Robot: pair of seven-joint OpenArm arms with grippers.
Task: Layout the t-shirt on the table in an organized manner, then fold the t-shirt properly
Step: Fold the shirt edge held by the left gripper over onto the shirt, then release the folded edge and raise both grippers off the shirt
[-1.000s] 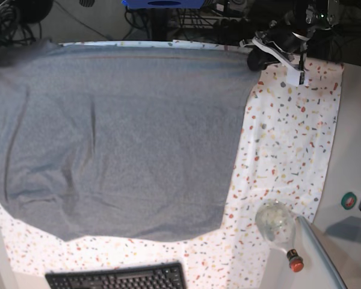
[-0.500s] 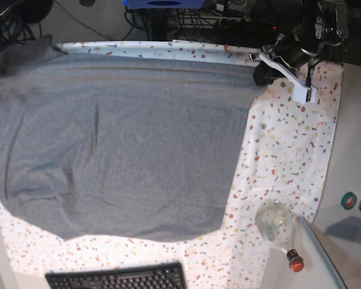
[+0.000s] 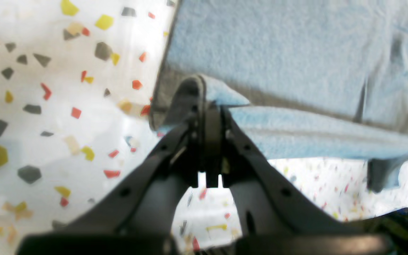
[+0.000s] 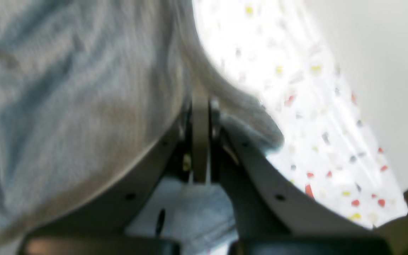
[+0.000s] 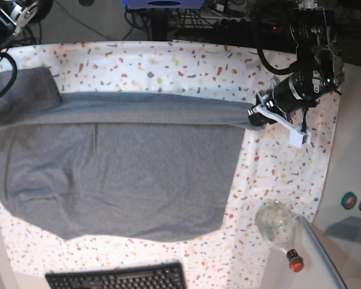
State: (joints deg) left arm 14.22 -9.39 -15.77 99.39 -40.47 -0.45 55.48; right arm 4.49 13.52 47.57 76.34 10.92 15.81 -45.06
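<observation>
Table [image 5: 289, 156], white cloth flecked red, yellow, grey: bears everything. T-shirt [image 5: 120, 174], heather-grey soft cotton: spread across it, far edge folded over into a long band. My left gripper [image 3: 209, 106], arm reaching in low from the far side: clamped on that band's corner. My right gripper [image 4: 200, 106]: pinched shut on grey cloth.

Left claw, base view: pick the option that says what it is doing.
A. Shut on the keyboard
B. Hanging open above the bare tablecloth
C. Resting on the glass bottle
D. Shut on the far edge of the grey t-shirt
D: the left claw is pinched shut on the far edge of the grey t-shirt, and the left wrist view shows the fabric clamped between its tips.
</observation>
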